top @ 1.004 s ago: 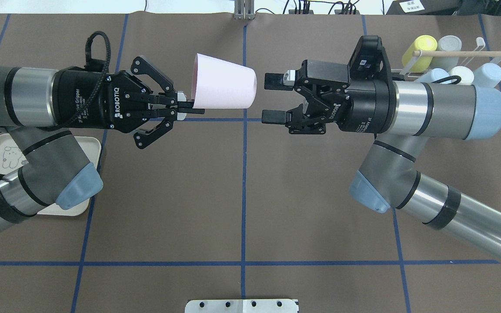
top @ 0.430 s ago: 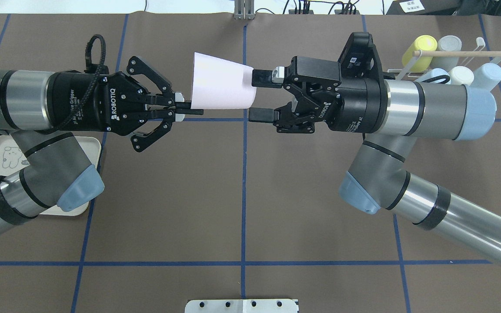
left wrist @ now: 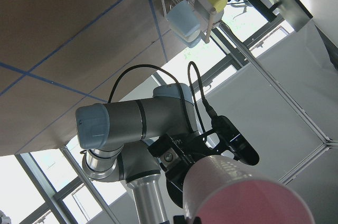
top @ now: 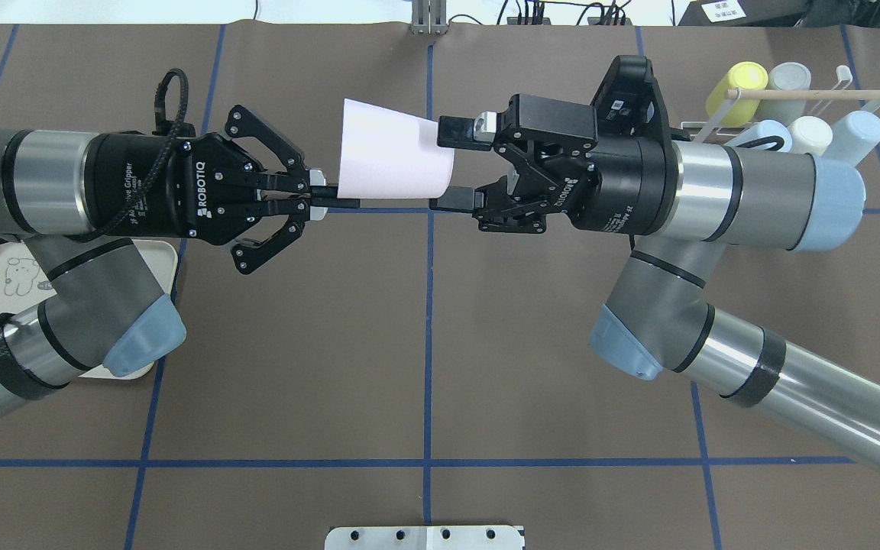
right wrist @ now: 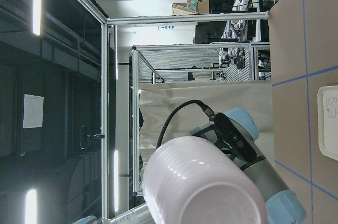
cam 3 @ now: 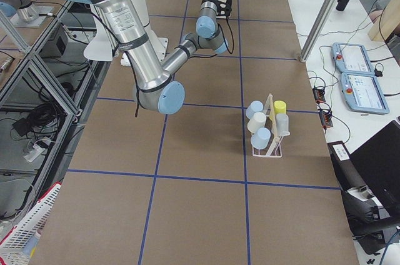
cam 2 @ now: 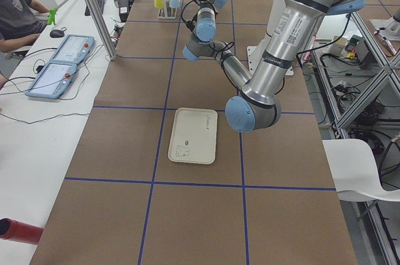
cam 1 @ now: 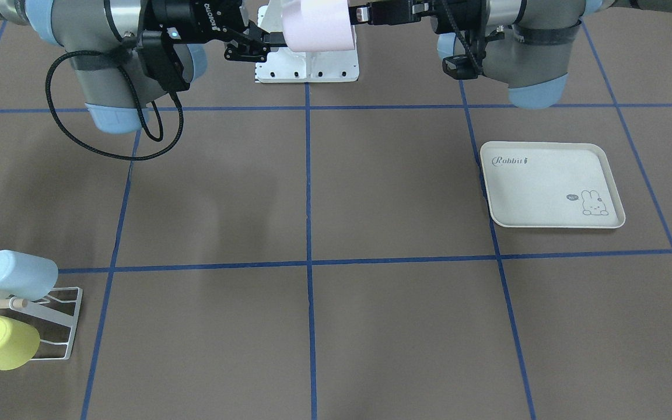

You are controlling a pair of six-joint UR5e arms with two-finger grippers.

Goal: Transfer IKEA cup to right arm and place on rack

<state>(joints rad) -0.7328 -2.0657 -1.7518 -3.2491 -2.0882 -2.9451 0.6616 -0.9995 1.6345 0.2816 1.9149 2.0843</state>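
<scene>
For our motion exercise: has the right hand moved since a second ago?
Yes. The right hand shifted toward the central blue line, flanking the pink cup.

Even, bright overhead light, soft shadows; wrist views perhaps slightly blown out.

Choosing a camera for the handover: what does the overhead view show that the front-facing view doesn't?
Overhead only: both grippers whole, the left gripper shut on the cup's rim and the right gripper open astride its base. Front-facing only: the whole tray; in the overhead view the left arm covers most of it. Both: the cup held up between the arms, and the rack on the robot's right.
</scene>
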